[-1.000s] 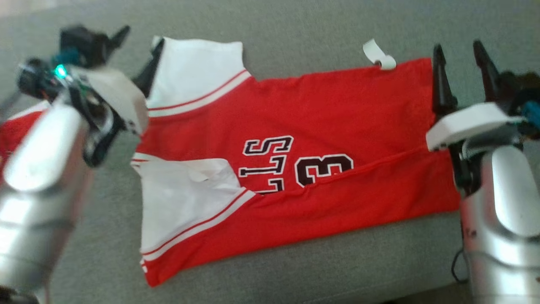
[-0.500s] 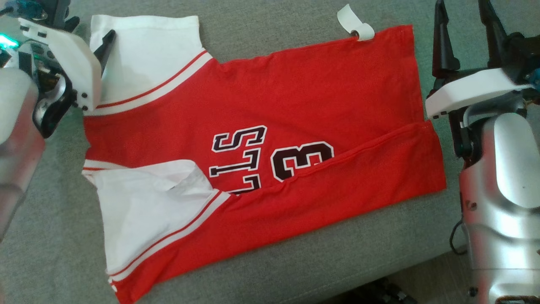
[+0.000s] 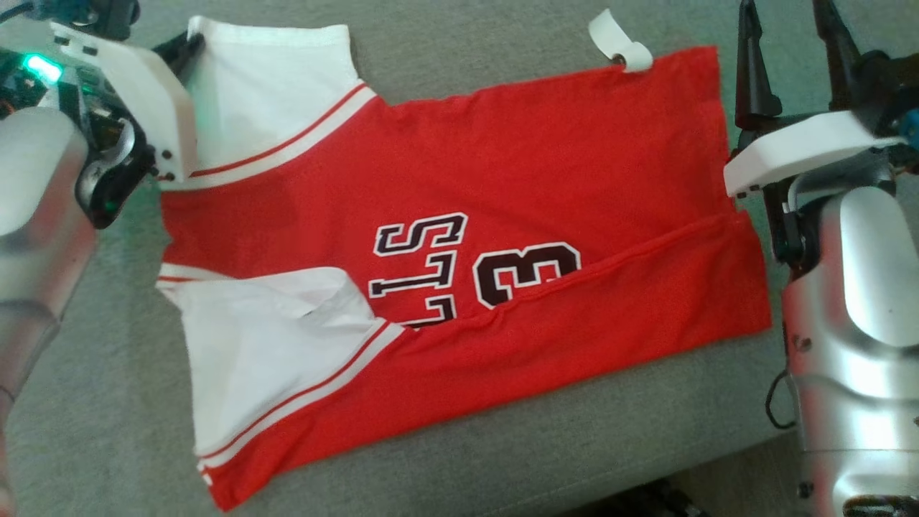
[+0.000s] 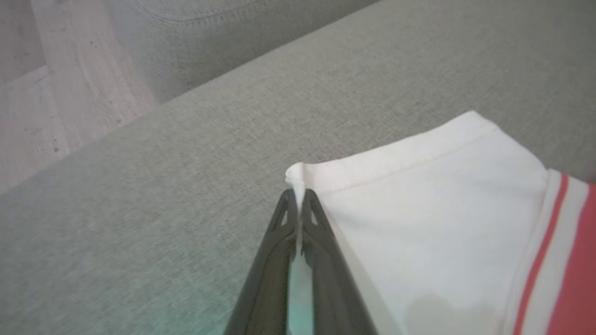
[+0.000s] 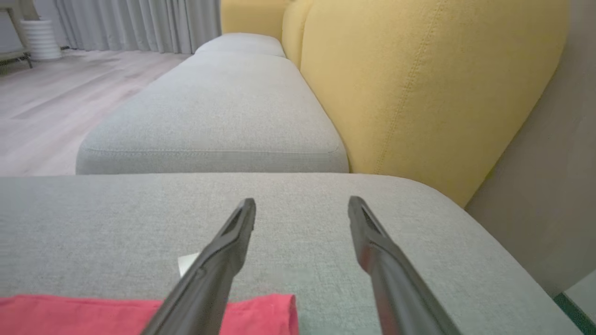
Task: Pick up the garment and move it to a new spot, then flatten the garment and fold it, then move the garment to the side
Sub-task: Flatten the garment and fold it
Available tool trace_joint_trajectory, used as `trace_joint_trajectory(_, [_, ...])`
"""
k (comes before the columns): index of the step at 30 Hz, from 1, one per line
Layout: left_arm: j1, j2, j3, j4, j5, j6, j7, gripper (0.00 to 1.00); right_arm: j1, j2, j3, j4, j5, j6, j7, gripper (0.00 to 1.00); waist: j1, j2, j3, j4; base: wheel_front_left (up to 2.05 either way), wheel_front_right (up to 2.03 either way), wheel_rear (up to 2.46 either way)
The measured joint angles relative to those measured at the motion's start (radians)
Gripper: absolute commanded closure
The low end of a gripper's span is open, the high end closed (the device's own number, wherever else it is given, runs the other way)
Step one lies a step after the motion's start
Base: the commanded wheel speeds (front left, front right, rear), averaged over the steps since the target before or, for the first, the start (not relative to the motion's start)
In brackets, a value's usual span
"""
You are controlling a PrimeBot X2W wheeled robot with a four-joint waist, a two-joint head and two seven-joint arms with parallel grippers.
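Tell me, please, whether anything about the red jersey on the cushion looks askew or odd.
Yes. The jersey isn't flat: its near long edge is folded up over the lettering, hiding part of it, the near white sleeve has a rumpled flap, and a white tag curls off the far edge.

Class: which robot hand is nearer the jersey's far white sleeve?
Left. The left hand pinches the white fabric sleeve; the right hand hovers open beside the red jersey hem.
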Motion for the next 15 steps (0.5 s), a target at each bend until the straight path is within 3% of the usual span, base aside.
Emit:
trace_joint_trajectory(8, [0.008, -0.052, 0.006, 0.015, -0.007, 0.0, -0.209, 1.0, -0.004, -0.072, 0.04, 0.082, 0.071, 0.0, 0.077, 0.0, -0.0001, 0.0, -0.068, 0.074, 0.0, 0.0, 0.0])
trace_joint_trajectory(15, [0.075, -0.068, -0.003, -0.039, 0.009, 0.01, -0.27, 1.0, -0.004, -0.126, 0.034, 0.207, 0.123, 0.0, 0.171, 0.0, -0.0002, 0.0, -0.115, 0.152, 0.0, 0.0, 0.0])
